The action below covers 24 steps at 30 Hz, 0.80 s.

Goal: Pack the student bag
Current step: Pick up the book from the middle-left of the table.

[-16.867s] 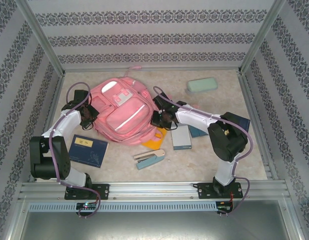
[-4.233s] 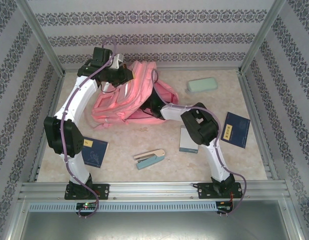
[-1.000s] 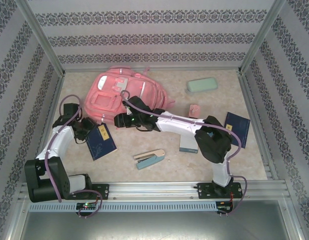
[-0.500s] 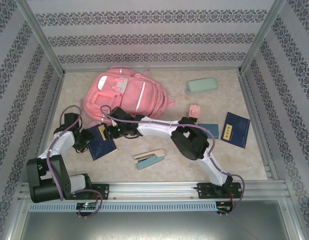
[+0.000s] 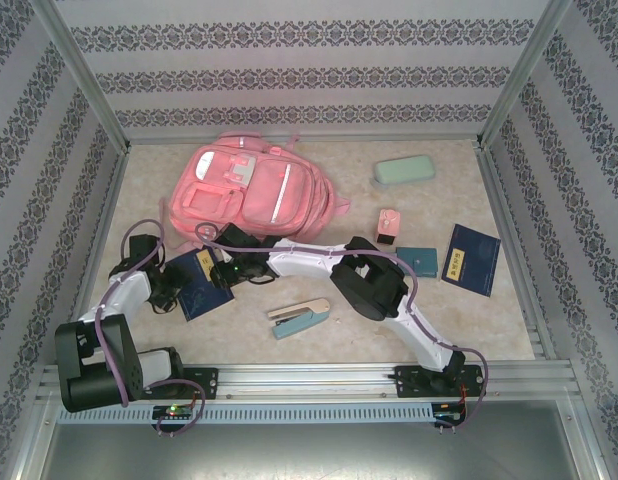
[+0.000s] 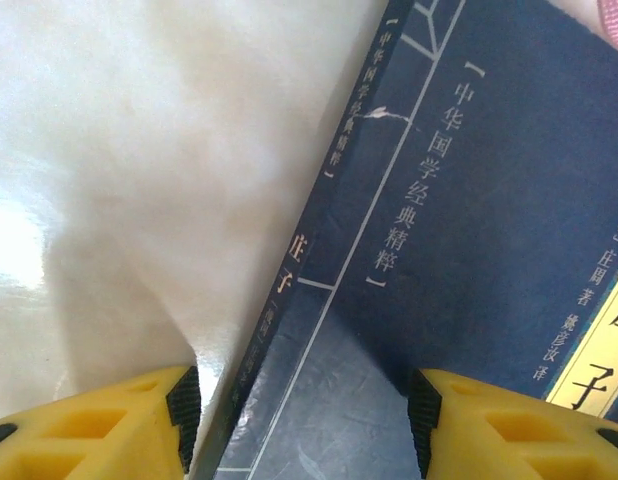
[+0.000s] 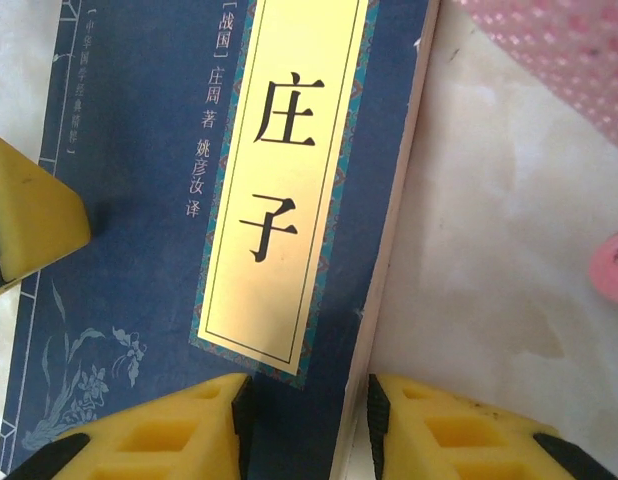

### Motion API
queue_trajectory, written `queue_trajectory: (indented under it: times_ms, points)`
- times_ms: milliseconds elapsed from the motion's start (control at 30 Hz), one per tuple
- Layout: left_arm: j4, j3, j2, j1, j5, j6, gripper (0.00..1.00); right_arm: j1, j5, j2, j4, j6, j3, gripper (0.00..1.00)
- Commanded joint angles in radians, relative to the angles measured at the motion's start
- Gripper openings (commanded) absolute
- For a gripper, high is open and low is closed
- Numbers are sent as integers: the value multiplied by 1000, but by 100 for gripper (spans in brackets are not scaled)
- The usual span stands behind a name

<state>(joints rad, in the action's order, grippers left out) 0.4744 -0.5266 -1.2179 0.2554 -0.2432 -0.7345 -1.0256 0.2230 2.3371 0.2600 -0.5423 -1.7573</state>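
1. Now the bag (image 5: pixel 254 190) is lying flat at the far left of the desk (image 5: pixel 439 210), its long axis running roughly across.
2. A blue book (image 5: pixel 201 282) is lying just on the near side of it, close to its edge.
3. Left fingers (image 6: pixel 109 425) are standing spread, straddling the book's spine.
4. Right fingers (image 7: pixel 159 430) are sitting narrowly parted over the opposite page edge; whether they are pinching it, I cannot tell.
5. Judging from this, the book is needing to travel away from the arm bases into the bag, and the right fingers are working nearer to it.
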Motion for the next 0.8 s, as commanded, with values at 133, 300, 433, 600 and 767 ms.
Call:
queue_trajectory:
  times_ms: [133,300,433,600,767]
  points:
    - [-284,77,35,-4,-316,-56,56,-9,38,33,9,12,-21,32]
    - [-415,109,140,-4,-458,-124,55,-9,47,27,7,10,-18,32]
    - [-471,122,227,-5,-526,-169,54,-8,54,19,2,10,-16,32]
    - [-519,135,244,-5,-565,-210,50,-8,54,15,3,7,-15,32]
    - [-343,99,231,-5,-478,-120,48,-5,47,3,0,4,-3,32]
